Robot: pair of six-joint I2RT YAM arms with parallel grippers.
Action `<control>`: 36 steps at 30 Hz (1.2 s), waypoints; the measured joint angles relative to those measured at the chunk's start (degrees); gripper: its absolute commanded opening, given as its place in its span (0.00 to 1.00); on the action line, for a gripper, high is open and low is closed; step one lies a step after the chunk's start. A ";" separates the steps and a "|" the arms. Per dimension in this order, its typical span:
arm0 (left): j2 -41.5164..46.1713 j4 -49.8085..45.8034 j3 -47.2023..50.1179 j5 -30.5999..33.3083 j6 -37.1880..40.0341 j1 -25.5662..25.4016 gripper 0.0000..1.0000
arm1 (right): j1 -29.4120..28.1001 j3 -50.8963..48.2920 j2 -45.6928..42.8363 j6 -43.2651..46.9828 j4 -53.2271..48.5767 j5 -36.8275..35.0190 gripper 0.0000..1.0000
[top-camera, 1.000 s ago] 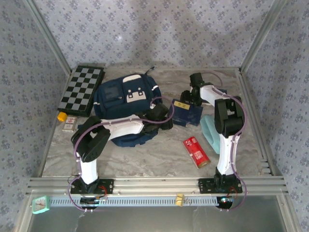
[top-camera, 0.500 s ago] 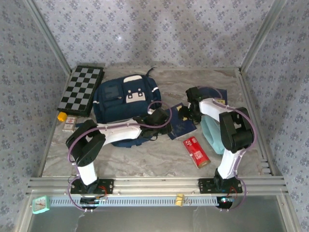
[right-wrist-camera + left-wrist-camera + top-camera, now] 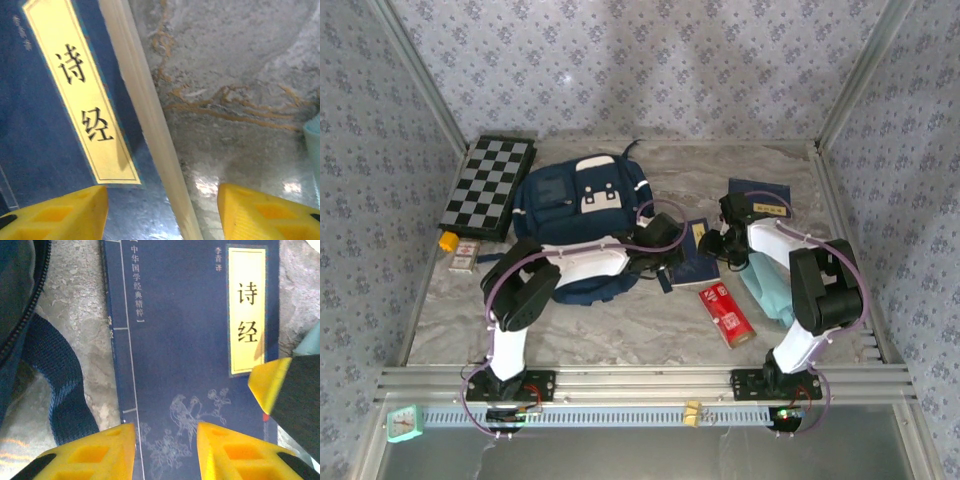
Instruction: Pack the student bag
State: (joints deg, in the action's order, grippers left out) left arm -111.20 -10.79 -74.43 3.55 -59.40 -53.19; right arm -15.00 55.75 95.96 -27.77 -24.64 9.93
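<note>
Bag [image 3: 570, 200] is seen lying flat on the table [image 3: 620, 320], back-left of centre, white patches up, just right of the chessboard [image 3: 490, 185]. It is not held by either hand.

A navy book [image 3: 698, 262] with a yellow label [image 3: 246, 310] is seen flat on the table just right of the bag, between the two hands. In the left wrist view a bag strap [image 3: 60, 385] is seen curling just beside the book's long edge.

Left hand [image 3: 672, 250] is reached across the bag's near edge and set low over the book's left side. Its fingers are parted, one at the book's edge and one over the cover; nothing is seen clamped. Whether the cover is touched can't be told.

Right hand [image 3: 718, 243] is set at the book's right side. In its wrist view the fingers are spread wide, one over the cover and one over bare table, with the cream page edge between them. No grip is seen. One yellow finger [image 3: 270, 385] of it is caught at the right of the left wrist view.

A second book [image 3: 760, 195] is seen behind the right hand. A red box [image 3: 727, 313] lies near the front and a teal pouch [image 3: 770, 290] is seen under the right arm.
</note>
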 measured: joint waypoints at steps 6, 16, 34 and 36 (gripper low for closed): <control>-4.24 -1.66 -2.71 -0.04 0.39 1.05 0.33 | 0.02 -0.11 0.17 0.59 2.01 2.51 0.56; -6.49 -2.14 -3.91 -0.55 1.68 1.73 0.31 | -0.66 -0.37 1.49 1.25 2.64 3.48 0.59; -6.58 -2.32 -3.85 -0.76 2.91 2.14 0.29 | 1.09 -1.90 -6.43 1.18 2.78 13.27 0.61; -6.56 -2.25 -3.78 -0.96 2.97 2.21 0.29 | 1.44 -2.51 -6.58 1.18 3.23 14.27 0.60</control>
State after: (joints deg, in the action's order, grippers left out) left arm -117.75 -13.04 -78.22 2.59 -56.42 -50.98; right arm -13.56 53.23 89.38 -26.59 -21.41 24.21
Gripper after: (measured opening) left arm 0.290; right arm 0.610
